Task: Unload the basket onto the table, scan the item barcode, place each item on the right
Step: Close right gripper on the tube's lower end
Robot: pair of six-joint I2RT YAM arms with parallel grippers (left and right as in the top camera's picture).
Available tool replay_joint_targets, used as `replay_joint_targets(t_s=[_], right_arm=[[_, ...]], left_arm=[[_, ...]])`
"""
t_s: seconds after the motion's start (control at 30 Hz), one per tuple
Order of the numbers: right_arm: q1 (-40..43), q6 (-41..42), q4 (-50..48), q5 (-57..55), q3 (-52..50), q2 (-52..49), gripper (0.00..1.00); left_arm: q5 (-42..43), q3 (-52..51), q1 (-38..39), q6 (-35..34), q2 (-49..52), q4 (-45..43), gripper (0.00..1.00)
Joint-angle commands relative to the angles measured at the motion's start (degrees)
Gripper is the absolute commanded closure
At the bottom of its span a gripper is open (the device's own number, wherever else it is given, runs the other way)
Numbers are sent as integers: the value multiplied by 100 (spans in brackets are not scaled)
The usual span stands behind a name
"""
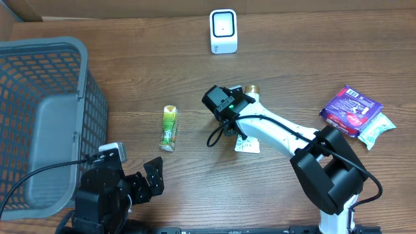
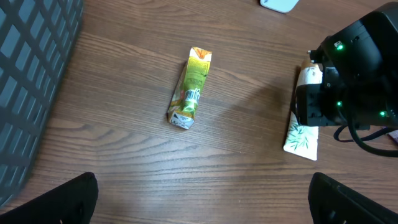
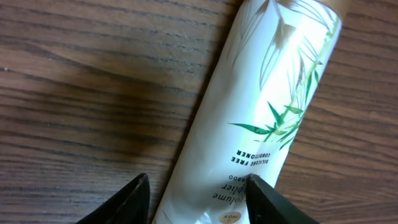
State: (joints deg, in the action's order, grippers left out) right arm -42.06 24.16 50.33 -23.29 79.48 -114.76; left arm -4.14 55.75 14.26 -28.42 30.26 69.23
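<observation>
Straddling the white tube (image 3: 273, 93), the right gripper (image 3: 199, 202) hangs directly over it, one finger on each side of the tube's width. The right wrist view shows the left fingertip just off the tube's left edge and the right one overlapping its face. Whether they are pressing it or only flanking it I cannot tell, since the tube looks to be lying flat on the table (image 1: 312, 52).

The tube lies near the middle of the table with its long axis running near to far: gold cap at the far end, flat crimped end at the near end. The fingers cross that axis, which is the right orientation for a pinch across the body. My judgement is that the right arm is the one to do the work.

The scanner (image 1: 223, 30) stands at the far edge, slightly left of the tube and well apart from it, so the tube would have to travel away and a little left.

The left gripper (image 2: 208, 199) sits at the near left beside the basket (image 1: 39, 117), spread wide and holding nothing, with a green carton (image 2: 191, 87) lying beyond it.
</observation>
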Motion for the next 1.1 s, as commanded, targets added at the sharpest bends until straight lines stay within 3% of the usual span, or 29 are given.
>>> replay_joint_targets(t_s=[0.0, 0.57, 0.8, 0.97, 1.07], right_arm=[[-46, 157, -28, -136, 116, -173, 50], [-31, 197, 57, -240, 118, -767, 55], [-37, 105, 120, -216, 122, -756, 70], [-37, 103, 155, -219, 136, -750, 96], [-35, 114, 442, -173, 407, -717, 96]], left_arm=[[-74, -17, 2, 11, -33, -4, 0], [-74, -17, 2, 11, -33, -4, 0], [-74, -17, 2, 9, -33, -4, 0], [-74, -17, 2, 11, -33, -4, 0], [-74, -17, 2, 11, -33, -4, 0]])
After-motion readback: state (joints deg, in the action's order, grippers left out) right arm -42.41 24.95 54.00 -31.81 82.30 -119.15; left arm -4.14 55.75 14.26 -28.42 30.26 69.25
